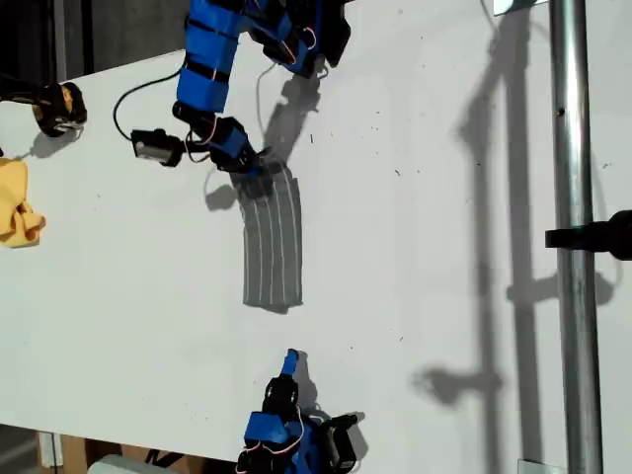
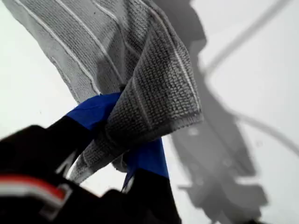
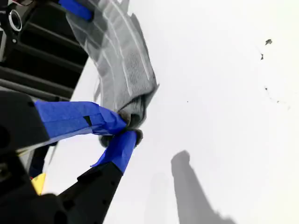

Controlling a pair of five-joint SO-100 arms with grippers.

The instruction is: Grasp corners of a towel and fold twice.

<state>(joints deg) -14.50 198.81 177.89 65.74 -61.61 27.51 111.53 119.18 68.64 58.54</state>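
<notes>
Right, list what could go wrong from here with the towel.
1. My second gripper seems to pinch only a small bunched tip of the towel; a pull could slip it free.
2. My first gripper holds crumpled, doubled-over fabric rather than a clean corner, so the next fold may land skewed.

— What did the towel (image 1: 273, 242) look like?
— Thin grey cloth with narrow white stripes running lengthwise, folded into a long narrow strip.
— Where was it?
— On the white desk (image 1: 425, 257), near the middle of the exterior view, one end flat and the far end lifted and bunched.
— And the corners (image 2: 187, 122)?
— Slightly rounded, hemmed; in the first wrist view one curled over, its weave plain to see.
</notes>
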